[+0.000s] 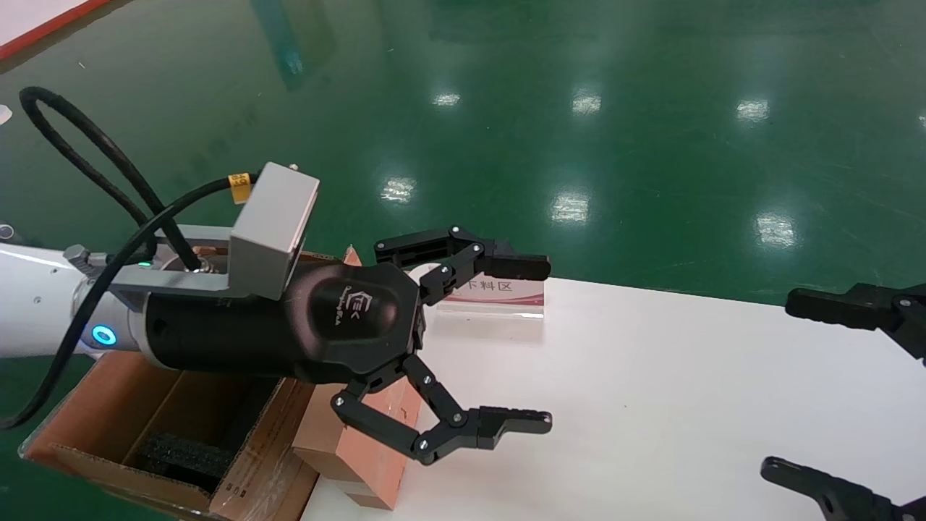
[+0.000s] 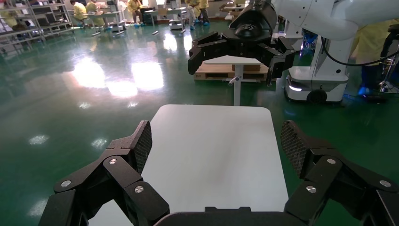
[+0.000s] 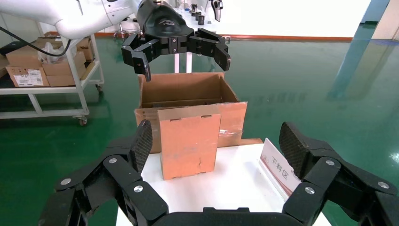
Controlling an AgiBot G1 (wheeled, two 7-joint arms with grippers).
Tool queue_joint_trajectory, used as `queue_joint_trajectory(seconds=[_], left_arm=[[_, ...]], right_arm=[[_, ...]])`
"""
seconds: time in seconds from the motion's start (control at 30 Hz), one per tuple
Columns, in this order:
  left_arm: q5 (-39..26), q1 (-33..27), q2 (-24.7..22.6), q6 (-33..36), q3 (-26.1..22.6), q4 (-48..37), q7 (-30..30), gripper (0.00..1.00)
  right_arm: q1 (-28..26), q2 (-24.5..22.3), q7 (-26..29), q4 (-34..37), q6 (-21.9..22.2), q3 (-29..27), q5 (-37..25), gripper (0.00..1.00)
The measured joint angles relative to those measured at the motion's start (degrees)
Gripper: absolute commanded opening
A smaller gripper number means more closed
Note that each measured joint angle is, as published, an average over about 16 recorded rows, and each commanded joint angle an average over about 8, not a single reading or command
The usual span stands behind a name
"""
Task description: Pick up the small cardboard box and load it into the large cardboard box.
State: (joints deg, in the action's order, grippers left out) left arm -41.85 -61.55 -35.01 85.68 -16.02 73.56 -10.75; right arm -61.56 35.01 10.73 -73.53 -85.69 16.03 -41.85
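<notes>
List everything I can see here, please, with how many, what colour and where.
small box: one, orange-brown, standing upright at the table's left end, against the large box
large box: one, brown, open, beside the table's left end, black foam inside
sign: one, clear stand with a red-and-white card, near the table's far edge
table: one, white, on the green floor
cart: one, white, with cartons, far off in the right wrist view
left hand: one, black, open, above the table beside the boxes
right hand: one, black, open, over the table's right end
</notes>
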Motion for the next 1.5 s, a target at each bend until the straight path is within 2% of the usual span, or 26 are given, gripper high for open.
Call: queue_joint_trajectory(seconds=[0.53, 0.7, 0.87, 1.13, 1.5], left_arm=[[-2.0, -0.6, 0.7, -0.8, -0.6, 0.7, -0.9, 1.0], [-5.9, -2.7, 1.5, -1.5, -1.8, 1.7, -2.4, 1.0], [-12.7, -7.4, 2.0, -1.1, -4.4, 2.9, -5.3, 1.0], [-26.7, -19.4, 0.7, 2.3, -12.5, 3.5, -12.9, 1.0], [-40.5, -35.7, -2.7, 5.2, -31.8, 3.4, -27.4, 1.0]], right_arm=[[0.0, 0.0, 0.0, 0.0, 0.0, 0.0, 0.0, 1.0], [0.0, 0.0, 0.0, 0.0, 0.0, 0.0, 0.0, 1.0], [0.0, 0.0, 0.0, 0.0, 0.0, 0.1, 0.0, 1.0], [0.0, 0.0, -0.1, 0.1, 0.0, 0.1, 0.0, 1.0], [-0.1, 0.0, -0.1, 0.1, 0.0, 0.1, 0.1, 1.0]])
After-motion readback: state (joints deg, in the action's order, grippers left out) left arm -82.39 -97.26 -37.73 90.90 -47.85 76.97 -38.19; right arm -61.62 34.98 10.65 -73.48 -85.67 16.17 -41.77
